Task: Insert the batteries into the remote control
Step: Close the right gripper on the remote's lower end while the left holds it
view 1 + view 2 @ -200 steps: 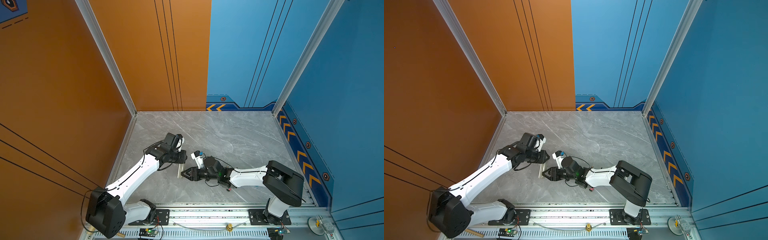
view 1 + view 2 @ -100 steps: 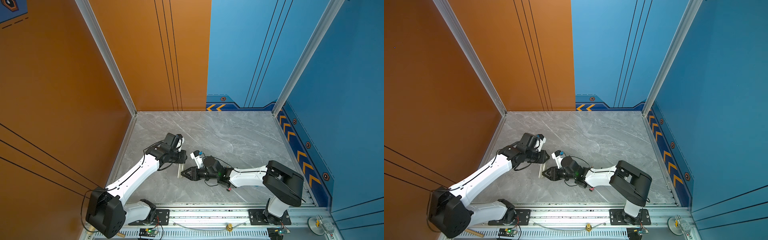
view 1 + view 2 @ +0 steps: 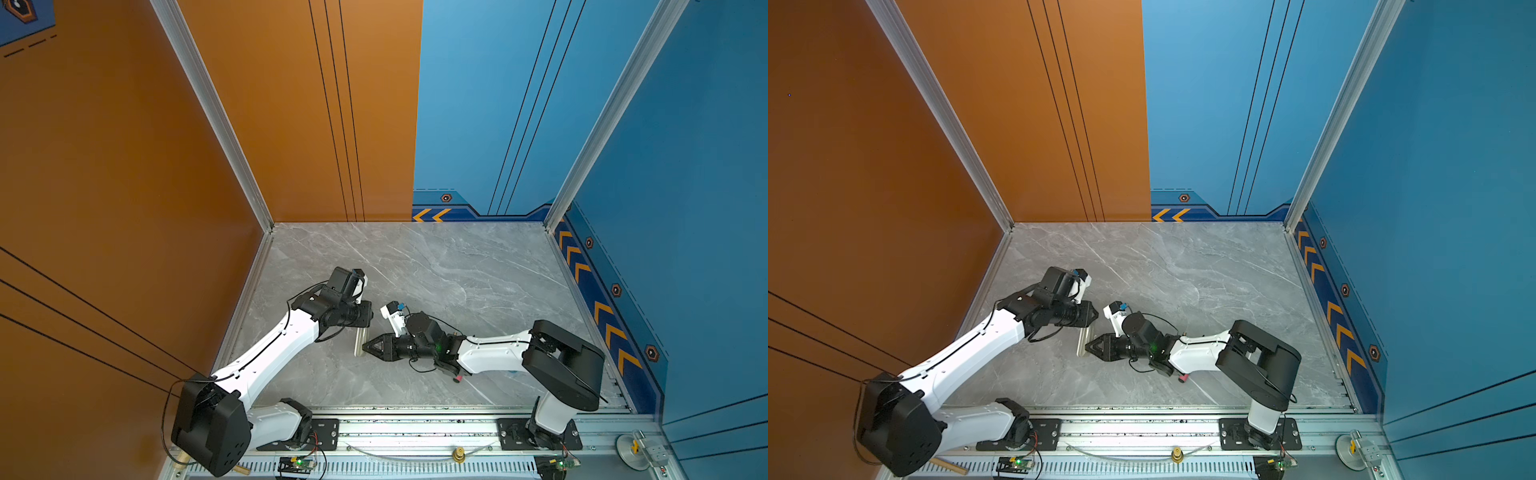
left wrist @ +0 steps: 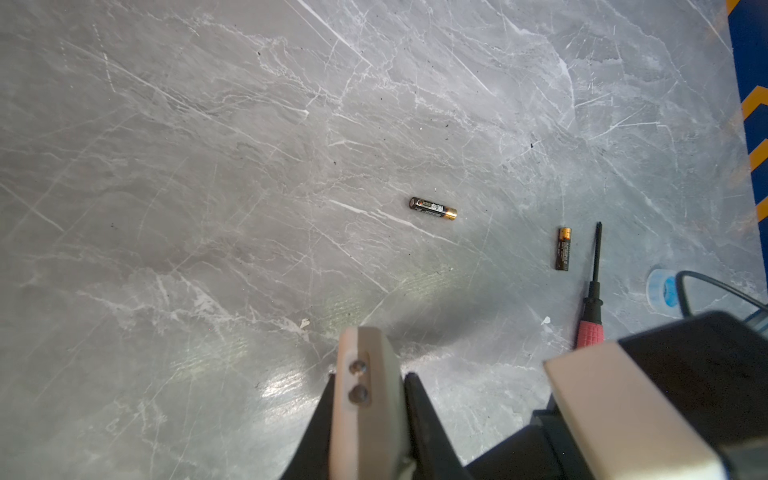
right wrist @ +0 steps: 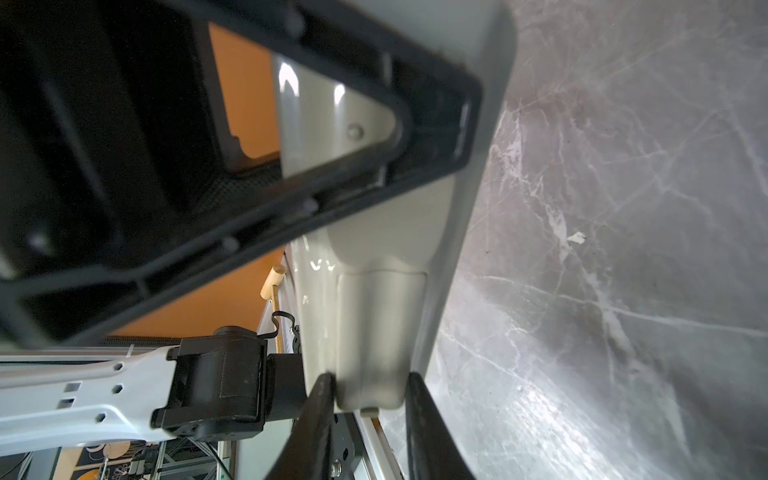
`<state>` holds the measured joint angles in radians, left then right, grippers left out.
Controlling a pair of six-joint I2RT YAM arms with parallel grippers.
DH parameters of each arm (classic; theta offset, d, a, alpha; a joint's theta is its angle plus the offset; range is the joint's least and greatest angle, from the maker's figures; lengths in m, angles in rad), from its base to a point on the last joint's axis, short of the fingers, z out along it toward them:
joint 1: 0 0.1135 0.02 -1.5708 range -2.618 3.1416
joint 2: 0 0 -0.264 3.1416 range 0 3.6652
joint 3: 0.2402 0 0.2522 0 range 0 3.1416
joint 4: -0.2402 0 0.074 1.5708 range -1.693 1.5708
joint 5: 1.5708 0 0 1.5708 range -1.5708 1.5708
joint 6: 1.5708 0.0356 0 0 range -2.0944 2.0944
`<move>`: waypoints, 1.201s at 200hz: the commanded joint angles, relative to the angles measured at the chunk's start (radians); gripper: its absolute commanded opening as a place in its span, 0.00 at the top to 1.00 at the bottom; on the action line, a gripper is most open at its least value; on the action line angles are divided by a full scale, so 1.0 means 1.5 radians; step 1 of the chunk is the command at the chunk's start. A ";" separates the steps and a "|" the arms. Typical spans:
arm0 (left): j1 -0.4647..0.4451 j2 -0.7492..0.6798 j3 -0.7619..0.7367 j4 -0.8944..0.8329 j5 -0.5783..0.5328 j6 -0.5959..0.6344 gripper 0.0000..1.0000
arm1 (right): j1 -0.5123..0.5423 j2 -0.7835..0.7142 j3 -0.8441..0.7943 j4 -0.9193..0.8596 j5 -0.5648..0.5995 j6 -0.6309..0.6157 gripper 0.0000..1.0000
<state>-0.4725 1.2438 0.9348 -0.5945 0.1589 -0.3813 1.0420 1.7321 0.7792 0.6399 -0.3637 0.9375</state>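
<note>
Both top views are bright, evenly lit and sharp, with soft shadows under the arms. In the left wrist view, overhead light leaves a pale glare patch on the marble tabletop (image 4: pixel 249 208). The near right hand (image 5: pixel 370 386) is blurred dark, with specular glints on the remote control (image 5: pixel 374 316).

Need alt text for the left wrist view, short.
Two small black-and-gold cylindrical batteries lie apart on a grey marble-pattern tabletop. A pink-handled black-shafted screwdriver lies beside the farther one. The left pincer grips a beige slim remote control.
</note>
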 commanded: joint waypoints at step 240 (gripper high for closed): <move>0.010 -0.023 -0.023 0.044 0.028 -0.034 1.00 | -0.006 0.007 -0.015 0.048 0.001 0.025 0.81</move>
<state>-0.4644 1.2381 0.9173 -0.5644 0.1581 -0.3977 1.0340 1.7321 0.7662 0.6567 -0.3637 0.9668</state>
